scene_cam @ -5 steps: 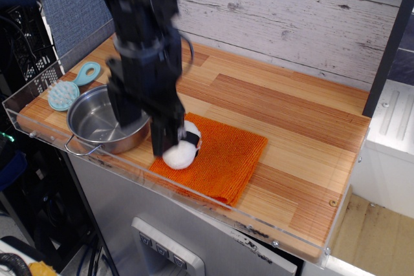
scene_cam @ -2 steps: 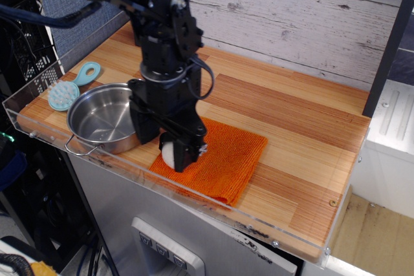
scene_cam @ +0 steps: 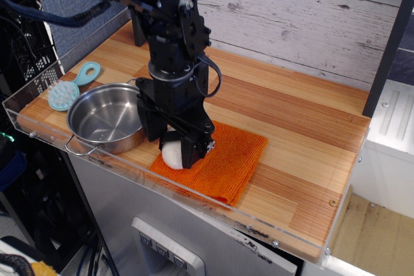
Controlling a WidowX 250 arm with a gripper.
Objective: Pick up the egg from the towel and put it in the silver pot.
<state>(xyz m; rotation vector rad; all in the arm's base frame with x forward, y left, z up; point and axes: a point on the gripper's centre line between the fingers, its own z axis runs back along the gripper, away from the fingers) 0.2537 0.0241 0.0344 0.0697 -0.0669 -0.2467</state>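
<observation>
The egg (scene_cam: pixel 171 155), a white lump, lies on the left part of the orange towel (scene_cam: pixel 234 157); its black band shows between the fingers. My gripper (scene_cam: pixel 174 148) is down over the egg, one finger on each side, jaws open and not clamped on it. The right finger covers part of the egg. The silver pot (scene_cam: pixel 102 121) stands empty just left of the towel, near the front left corner of the wooden counter.
A light-blue round brush (scene_cam: pixel 68 90) lies left of the pot. A clear acrylic rim (scene_cam: pixel 213 206) runs along the counter's front and left edges. A grey plank wall (scene_cam: pixel 291 17) backs the counter. A white unit (scene_cam: pixel 391 127) stands at the right.
The arm moved from over the pot's right edge to the right, and now straddles the egg. The egg has stayed on the towel.
</observation>
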